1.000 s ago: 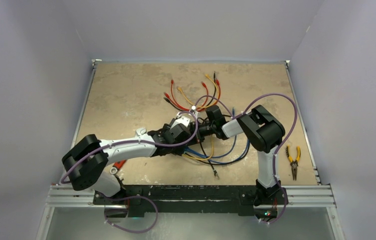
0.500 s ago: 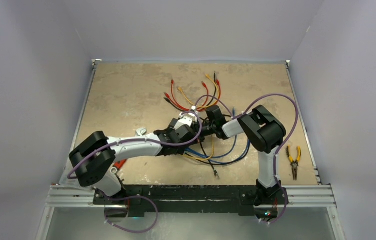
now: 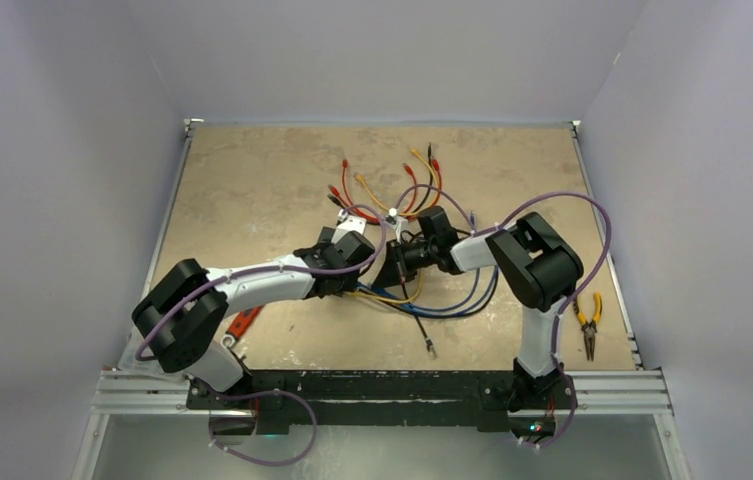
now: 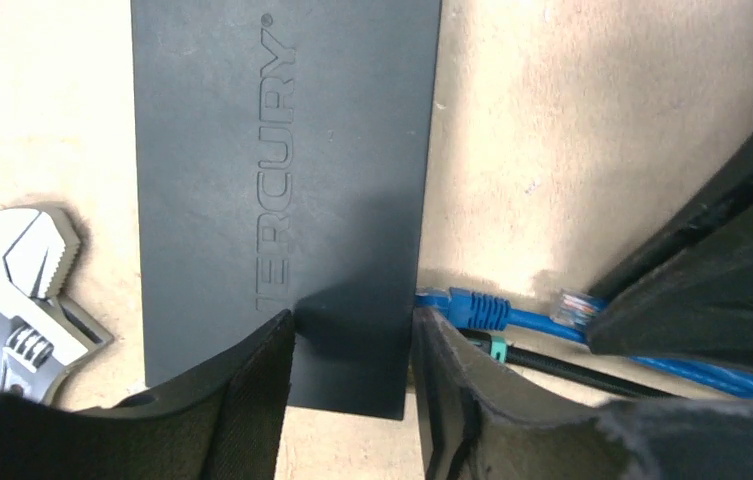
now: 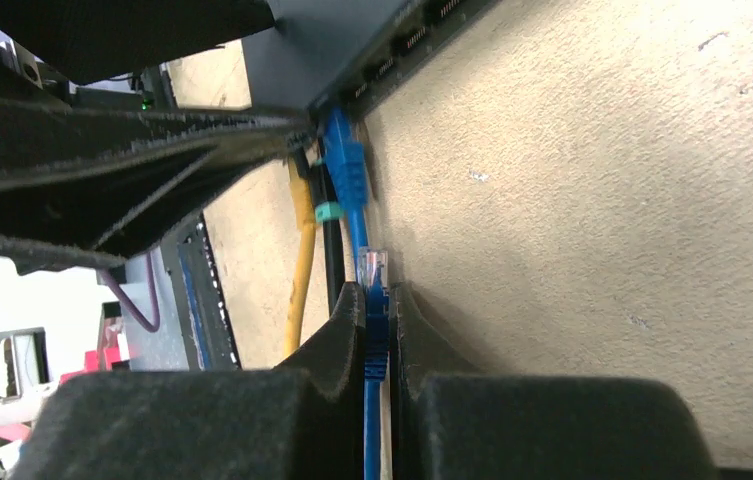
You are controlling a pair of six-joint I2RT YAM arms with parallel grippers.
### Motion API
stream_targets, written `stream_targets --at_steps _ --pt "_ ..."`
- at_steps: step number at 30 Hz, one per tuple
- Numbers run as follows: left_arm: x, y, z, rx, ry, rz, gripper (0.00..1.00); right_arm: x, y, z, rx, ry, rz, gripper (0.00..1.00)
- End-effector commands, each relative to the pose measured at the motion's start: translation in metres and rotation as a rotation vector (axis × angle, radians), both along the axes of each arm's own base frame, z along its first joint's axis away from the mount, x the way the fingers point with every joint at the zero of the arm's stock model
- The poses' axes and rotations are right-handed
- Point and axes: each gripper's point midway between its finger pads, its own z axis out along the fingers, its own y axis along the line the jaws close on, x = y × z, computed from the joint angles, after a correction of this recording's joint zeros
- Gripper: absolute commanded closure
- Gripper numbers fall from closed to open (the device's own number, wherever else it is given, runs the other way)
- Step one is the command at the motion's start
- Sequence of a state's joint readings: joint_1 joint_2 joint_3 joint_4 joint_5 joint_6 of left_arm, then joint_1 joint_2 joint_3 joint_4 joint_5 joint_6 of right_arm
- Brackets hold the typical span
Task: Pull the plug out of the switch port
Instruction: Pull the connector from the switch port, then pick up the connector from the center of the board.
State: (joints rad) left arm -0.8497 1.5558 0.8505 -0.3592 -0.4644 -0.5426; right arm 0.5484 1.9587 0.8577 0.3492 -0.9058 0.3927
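Matte black, the switch (image 4: 252, 150) is laid flat near the middle of the table (image 3: 242, 180), well off every edge, with the left gripper (image 4: 352, 335) set half open over its end, bare casing seen between the fingers (image 4: 242, 400). The right gripper (image 5: 374, 292) is clamped on a blue cable (image 5: 372, 350) just behind its clear plug (image 5: 372, 265), which is seen apart from the sockets (image 5: 407, 40).

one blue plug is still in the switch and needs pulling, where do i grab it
Pinch the blue plug by its boot, just behind the switch port, coming in along its cable: it sticks straight out of the edge, and the black cable crowds one side.
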Motion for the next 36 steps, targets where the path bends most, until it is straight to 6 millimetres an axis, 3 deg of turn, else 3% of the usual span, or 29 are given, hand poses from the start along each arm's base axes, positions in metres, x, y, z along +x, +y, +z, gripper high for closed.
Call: stream_targets --at_steps 1,7,14,21,27,31,36 --pt "-0.025 0.06 -0.037 0.224 0.122 0.076 0.56 -0.015 -0.01 -0.004 -0.044 0.016 0.029 1.0" --pt "-0.027 0.049 -0.038 0.191 0.139 0.012 0.56 0.004 -0.006 0.019 -0.027 -0.046 -0.002 1.0" --pt "-0.032 0.036 -0.04 0.169 0.141 -0.05 0.54 0.043 0.006 0.073 0.009 -0.182 -0.071 1.0" --pt "-0.034 0.029 -0.042 0.149 0.145 -0.072 0.53 0.078 0.007 0.143 0.047 -0.346 -0.186 1.0" --pt "-0.034 0.026 -0.043 0.139 0.146 -0.081 0.53 0.096 -0.007 0.222 0.114 -0.512 -0.337 1.0" --pt "-0.034 0.024 -0.044 0.135 0.146 -0.082 0.53 0.102 -0.02 0.281 0.175 -0.63 -0.429 1.0" --pt "-0.036 0.023 -0.045 0.133 0.151 -0.085 0.53 0.109 -0.027 0.331 0.212 -0.715 -0.468 1.0"
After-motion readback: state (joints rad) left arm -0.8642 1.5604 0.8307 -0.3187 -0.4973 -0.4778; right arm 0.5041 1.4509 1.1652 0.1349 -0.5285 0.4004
